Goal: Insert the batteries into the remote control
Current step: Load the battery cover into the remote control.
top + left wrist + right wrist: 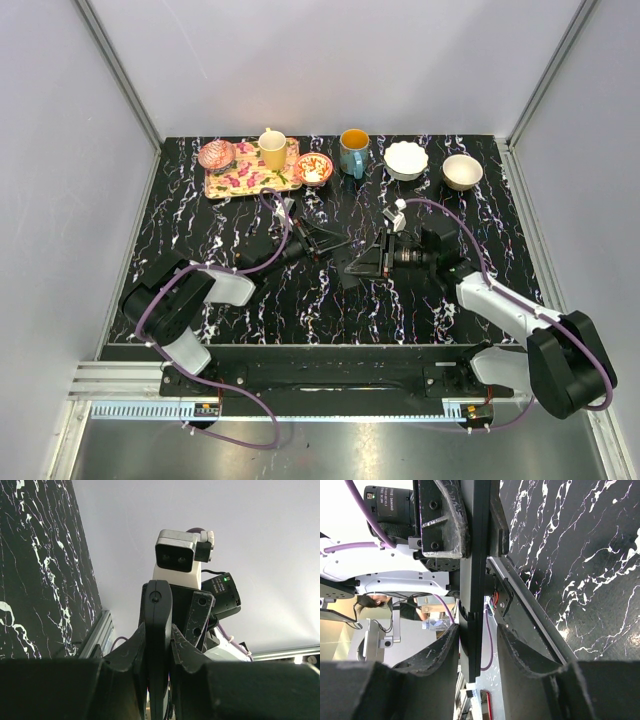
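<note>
Left pincer (159,647): I have it closed on the remote control (158,625). A finger (131,655) presses each side of the slim black bar, which the left wrist view shows edge-on.
Right pincer (477,642): I have it slightly parted around the same bar. One finger (449,642) lies against it. On the other side a sliver of gap shows, with purple cable visible through it.
Remote control: it sits between my two pincers above the middle of the worktop (250,300), lifted off the surface. In the right wrist view it runs straight up the frame, with my left pincer clamped on the far part.
Top view: my two arms meet nose to nose at the centre. I cannot pick the bar out from the black fingers there.
Batteries: I cannot make them out in any view.
Far edge, left: a floral tray (225,186) carries a pink bowl (216,154) and a yellow cup (272,150), with a small patterned bowl (313,169) beside it. What the patterned bowl holds is too small to tell.
Far edge, right: a teal mug (353,153), a white scalloped bowl (406,160) and a cream bowl (462,171) stand in a row.
</note>
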You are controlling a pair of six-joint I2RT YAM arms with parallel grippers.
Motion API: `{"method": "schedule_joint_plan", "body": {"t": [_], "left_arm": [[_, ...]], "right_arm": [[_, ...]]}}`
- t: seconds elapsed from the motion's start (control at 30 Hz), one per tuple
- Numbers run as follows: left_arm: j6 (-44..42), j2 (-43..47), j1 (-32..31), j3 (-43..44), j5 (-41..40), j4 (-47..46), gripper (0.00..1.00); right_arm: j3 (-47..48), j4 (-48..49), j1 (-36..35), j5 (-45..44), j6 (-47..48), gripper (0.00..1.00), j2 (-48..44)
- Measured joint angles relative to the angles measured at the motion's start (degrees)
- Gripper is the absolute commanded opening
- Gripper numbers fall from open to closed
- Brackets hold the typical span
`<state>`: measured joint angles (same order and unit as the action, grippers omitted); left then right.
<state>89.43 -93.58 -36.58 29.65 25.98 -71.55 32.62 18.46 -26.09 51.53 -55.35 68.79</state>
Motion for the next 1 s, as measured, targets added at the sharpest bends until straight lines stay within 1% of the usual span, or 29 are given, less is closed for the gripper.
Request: {"method": "schedule_joint_plan", "body": {"t": [0.2,0.27,0.3,0.33,0.43,0.47,0.57,1.0], "left_arm": [[-1.05,0.33,-0.02,0.00,0.37,0.85,0.00],[-1.38,0.55,-0.02,0.00,0.44,1.53,0.00],[-1.53,0.55,-0.04,0.00,0.42,1.57,0.00],[-1.60,0.55,-0.07,0.00,0.42,1.66,0.00],[-1.88,0.72,-0.07,0.00,0.57,1.60,0.00],[-2.14,0.90,-0.07,0.00,0.59,1.62,0.00],[-2.60,1.18,-0.07,-0.02,0.59,1.81,0.00],[-3.08,1.62,-0.07,-0.17,0.74,2.62,0.00]], "right_arm": [[0.96,-2.51,-0.20,-0.02,1.62,0.35,0.00],[1.11,-3.19,-0.24,-0.02,1.75,0.30,0.00],[1.25,-3.39,-0.28,0.00,1.81,0.28,0.02],[1.36,-3.43,-0.31,0.00,1.88,0.22,0.04],[1.70,-3.61,-0.39,-0.04,1.92,0.15,0.31],[1.77,-3.63,-0.39,0.04,1.79,0.10,0.42],[1.88,-3.58,-0.42,0.17,1.68,0.00,0.52],[1.88,-3.56,-0.55,-0.02,0.92,0.00,0.83]]}}
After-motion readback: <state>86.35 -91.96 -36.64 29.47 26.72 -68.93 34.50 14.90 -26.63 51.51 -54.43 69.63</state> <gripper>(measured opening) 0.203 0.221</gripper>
